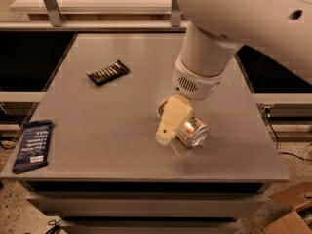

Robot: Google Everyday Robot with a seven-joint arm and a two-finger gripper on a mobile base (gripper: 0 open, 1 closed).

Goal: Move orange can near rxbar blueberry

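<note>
The orange can lies on its side right of the table's middle, its silver end facing the front right. My gripper hangs from the white arm straight over the can's left part, its pale finger covering that part of it. The rxbar blueberry, a flat navy wrapper with white text, lies at the table's front left corner, far left of the can and the gripper.
A smaller black-brown bar wrapper lies at the back left of the grey table. A metal rail and shelf run behind the table. Cardboard boxes sit on the floor at the front right.
</note>
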